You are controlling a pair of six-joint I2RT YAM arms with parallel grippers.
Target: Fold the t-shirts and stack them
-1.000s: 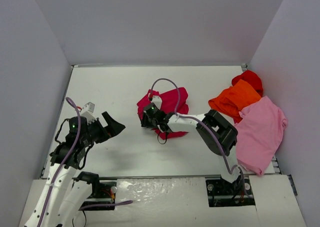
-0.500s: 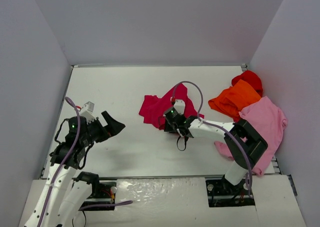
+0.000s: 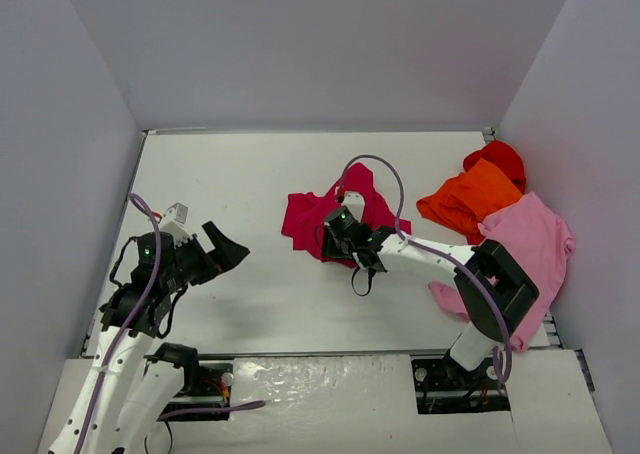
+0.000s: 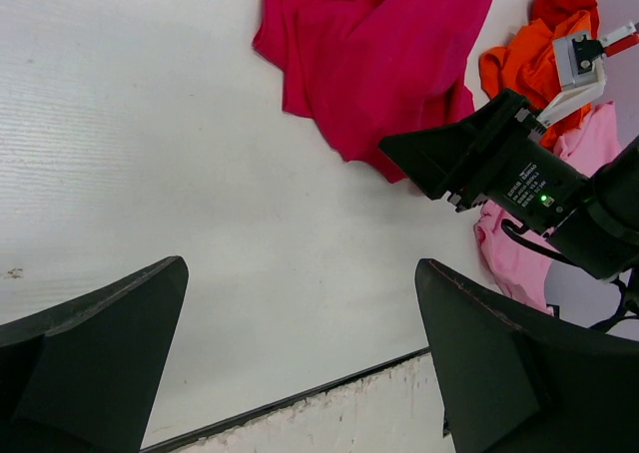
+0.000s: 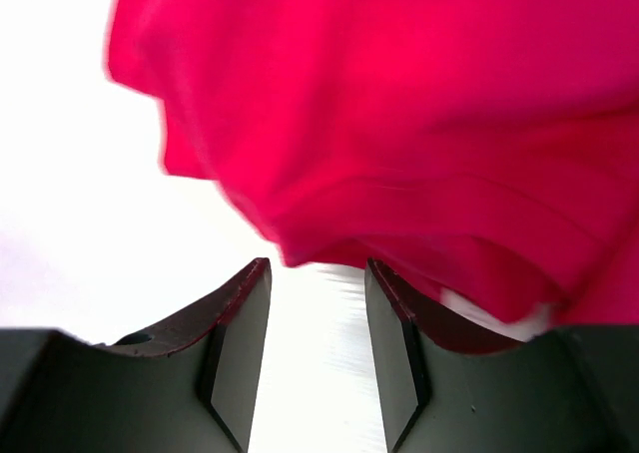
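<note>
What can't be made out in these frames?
- Right wrist view: crimson cloth t-shirt blurred at the right gripper; contact unclear.
- Top view: that gripper's fingertips hidden under its own wrist.
- Top view: bright red cloth t-shirt mostly under orange cloth t-shirt.
- Top view: light pink cloth t-shirt partly behind right arm.
</note>
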